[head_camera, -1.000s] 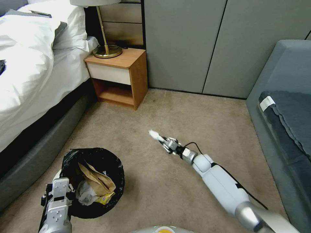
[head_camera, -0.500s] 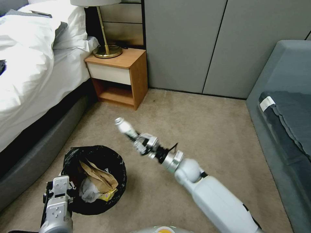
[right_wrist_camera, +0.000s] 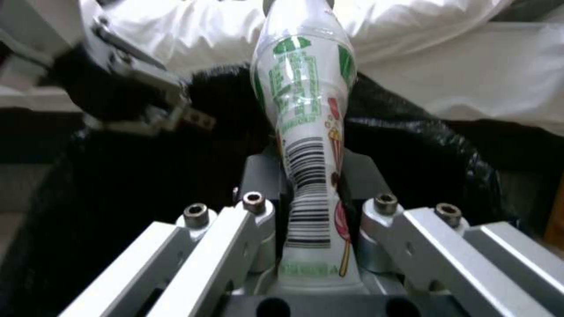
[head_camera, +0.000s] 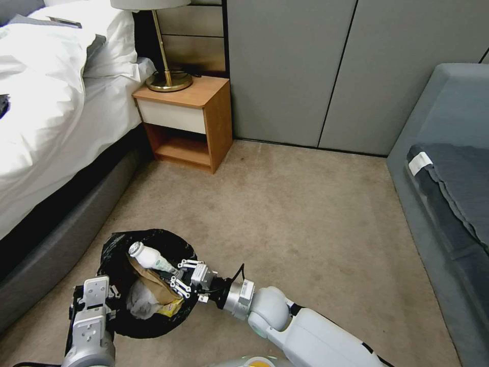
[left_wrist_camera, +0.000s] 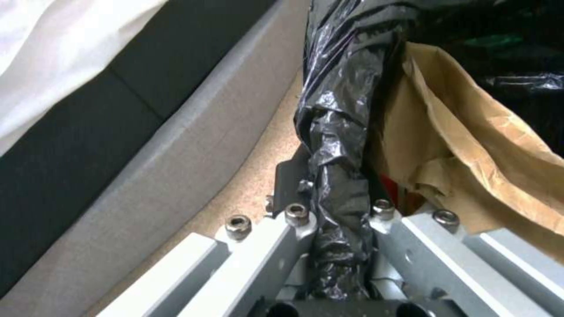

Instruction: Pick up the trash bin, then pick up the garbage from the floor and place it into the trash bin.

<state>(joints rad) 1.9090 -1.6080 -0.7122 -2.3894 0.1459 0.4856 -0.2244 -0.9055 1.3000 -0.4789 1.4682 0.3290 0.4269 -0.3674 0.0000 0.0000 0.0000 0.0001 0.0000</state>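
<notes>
A bed [head_camera: 46,97] with rumpled white bedding runs along the left side of the room, its grey upholstered frame [head_camera: 61,244] meeting the floor. Beside its head stands a wooden nightstand [head_camera: 186,122] with a pale drawer front and an open shelf beneath. On top of it sits a brass lamp [head_camera: 165,56] with a round base and a light shade. Grey wall panels [head_camera: 305,71] close off the back of the room. To the right is a grey-blue sofa [head_camera: 448,168] with a dark cover lying on its seat. Beige carpet [head_camera: 305,229] covers the floor between them.
</notes>
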